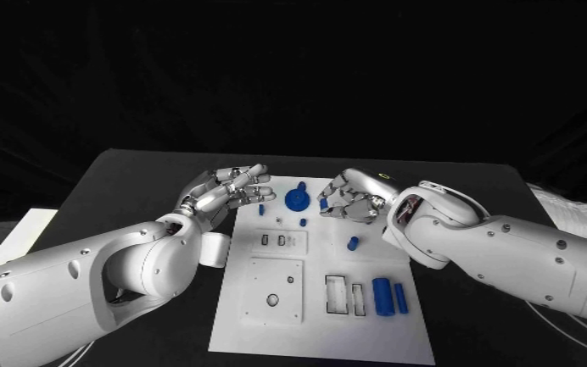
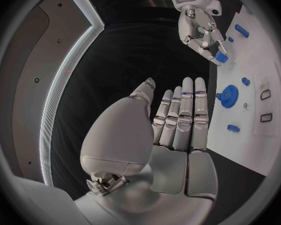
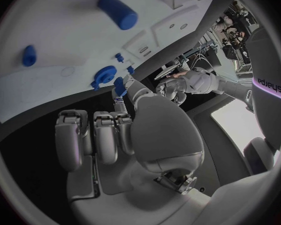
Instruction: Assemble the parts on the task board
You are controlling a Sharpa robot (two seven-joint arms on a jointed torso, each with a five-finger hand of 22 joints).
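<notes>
The white task board (image 1: 321,333) lies in the middle of the black table. My right hand (image 1: 354,197) hovers over the board's far right corner and pinches a small blue part (image 1: 324,203) between thumb and finger; the same part (image 2: 220,57) (image 3: 120,85) appears in both wrist views. A blue gear (image 1: 298,199) stands on the board's far edge between my hands. My left hand (image 1: 226,187) is held above the board's far left corner, fingers straight and apart, holding nothing. Two blue cylinders (image 1: 389,296) lie side by side near the board's right edge.
Small blue pieces (image 1: 262,209) (image 1: 352,243) sit on the board's far half. Raised white blocks with holes (image 1: 274,289) and rectangular slots (image 1: 337,294) take up the board's middle. Pale objects lie at the table's left edge (image 1: 25,230) and right edge (image 1: 556,202).
</notes>
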